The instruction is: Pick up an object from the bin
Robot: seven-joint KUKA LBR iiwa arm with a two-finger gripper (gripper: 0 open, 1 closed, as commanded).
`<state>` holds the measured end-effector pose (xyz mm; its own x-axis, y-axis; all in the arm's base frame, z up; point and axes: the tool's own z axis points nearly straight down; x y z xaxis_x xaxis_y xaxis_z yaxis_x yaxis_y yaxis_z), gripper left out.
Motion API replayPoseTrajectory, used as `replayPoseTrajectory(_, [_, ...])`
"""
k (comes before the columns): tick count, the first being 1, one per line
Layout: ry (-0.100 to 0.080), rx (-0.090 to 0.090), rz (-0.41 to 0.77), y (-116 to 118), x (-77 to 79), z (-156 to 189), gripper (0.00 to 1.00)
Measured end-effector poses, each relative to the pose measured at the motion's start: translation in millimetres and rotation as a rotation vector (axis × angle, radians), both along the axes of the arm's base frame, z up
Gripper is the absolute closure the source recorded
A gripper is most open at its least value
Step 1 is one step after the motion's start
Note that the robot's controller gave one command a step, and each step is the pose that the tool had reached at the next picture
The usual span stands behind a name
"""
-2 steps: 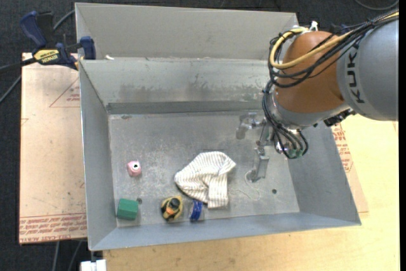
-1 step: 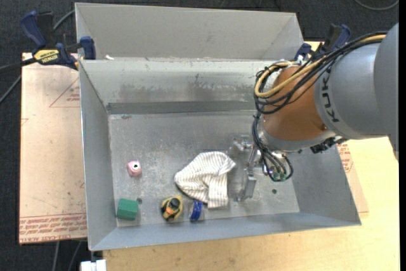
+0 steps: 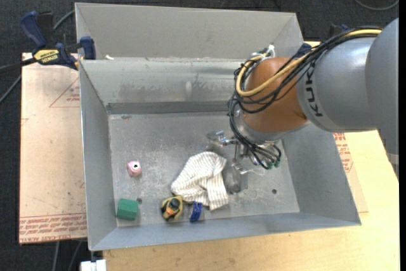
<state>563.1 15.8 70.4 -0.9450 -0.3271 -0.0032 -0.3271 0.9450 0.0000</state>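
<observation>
The arm (image 3: 355, 85) comes in from the right, its orange cover (image 3: 274, 101) wrapped in yellow and black cables (image 3: 243, 78), and the claw (image 3: 236, 179) is down low inside the grey bin (image 3: 95, 143), close to the floor

Right at the claw's left side lies a crumpled white cloth with faint stripes (image 3: 202, 178). The claw's tip sits at that cloth's right edge, just beside it or on it; contact is too close to call from up here. Whether the claw is apart or together, I cannot tell, as the wrist and cables crowd the view of it

Left of the claw and nearer the front wall, past the cloth's lower corner, there is a small blue piece (image 3: 196, 212) touching the cloth, and beside that a yellow-and-black toy (image 3: 171, 207). Further left again, well apart from the claw, a green block (image 3: 127, 209) sits near the front left corner, with a little pink cylinder (image 3: 133, 167) behind it on open floor

To the claw's right and behind it the bin floor is bare scuffed metal
</observation>
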Motion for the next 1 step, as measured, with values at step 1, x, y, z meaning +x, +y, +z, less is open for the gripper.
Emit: replayPoseTrajectory(1, [0.008,0.003,0.028,-5.8,-36.6,-0.2,0.0])
